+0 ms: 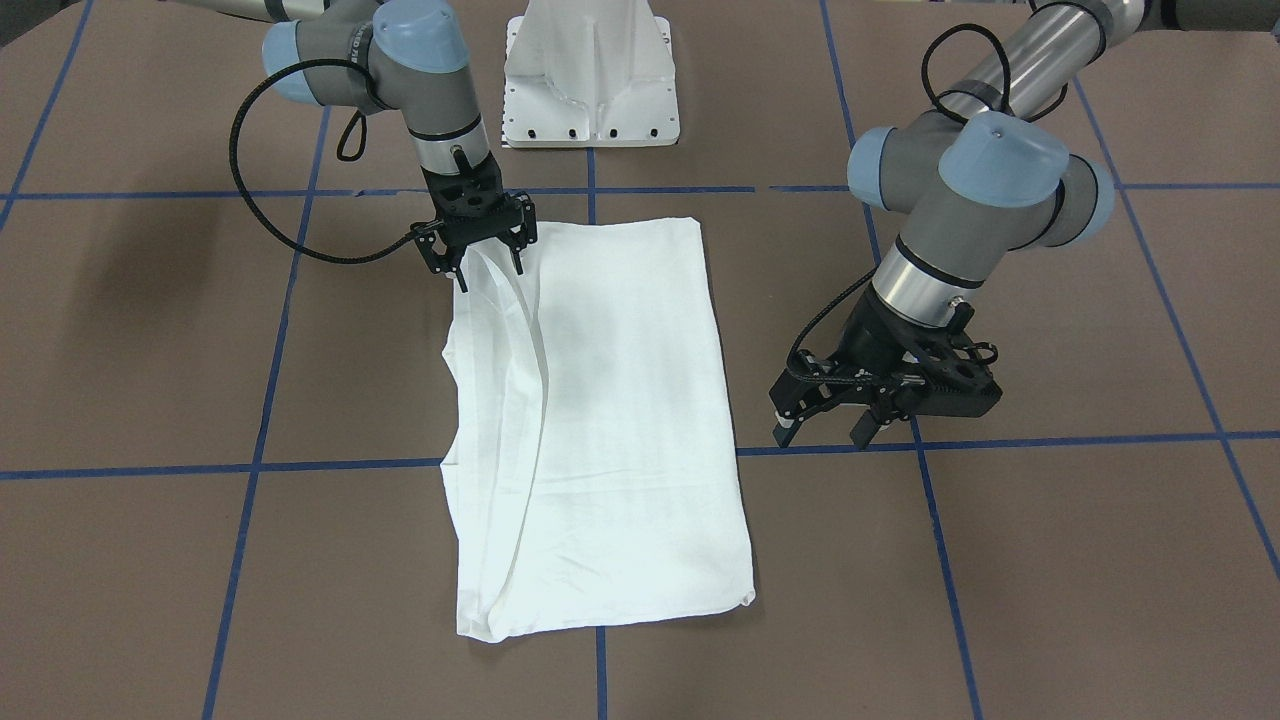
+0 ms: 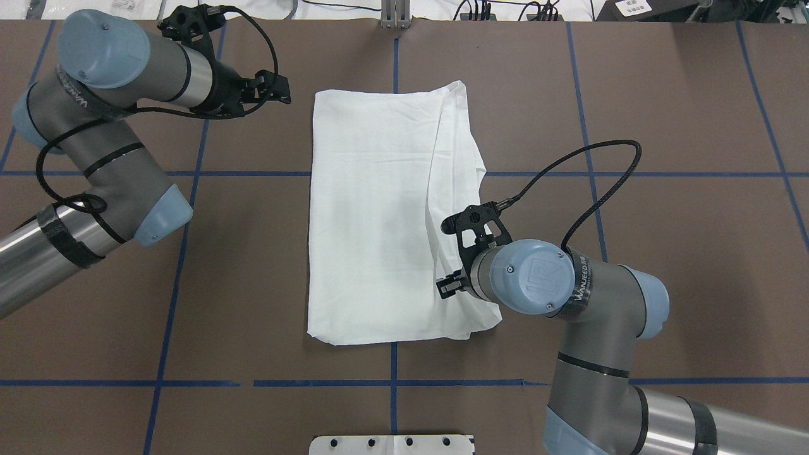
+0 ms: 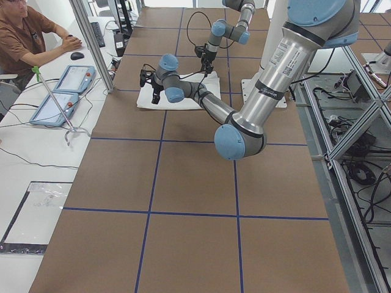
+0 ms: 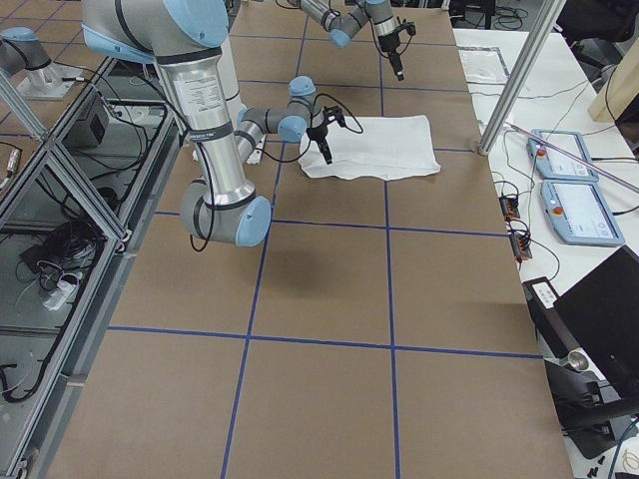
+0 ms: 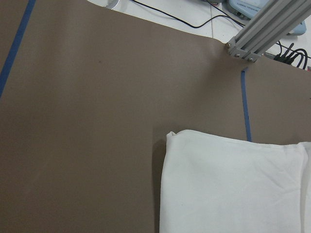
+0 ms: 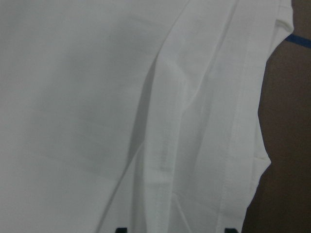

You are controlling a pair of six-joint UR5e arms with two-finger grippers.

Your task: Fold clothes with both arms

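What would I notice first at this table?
A white shirt, folded into a long rectangle, lies in the middle of the brown table. The right gripper is open over its rumpled edge near the robot, and the left gripper is open beside the shirt, over bare table.

A robotics lab: two arms (image 3: 269, 79) at a tape-gridded bench (image 3: 195, 244), aluminium framing (image 3: 94, 46), likely teach pendants (image 3: 73, 78), a person (image 3: 24, 36) at a desk (image 3: 15, 140).

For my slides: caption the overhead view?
Folded white cotton shirt on brown table; black two-finger right hand open over its near-right corner, left hand open beside its far-left corner.
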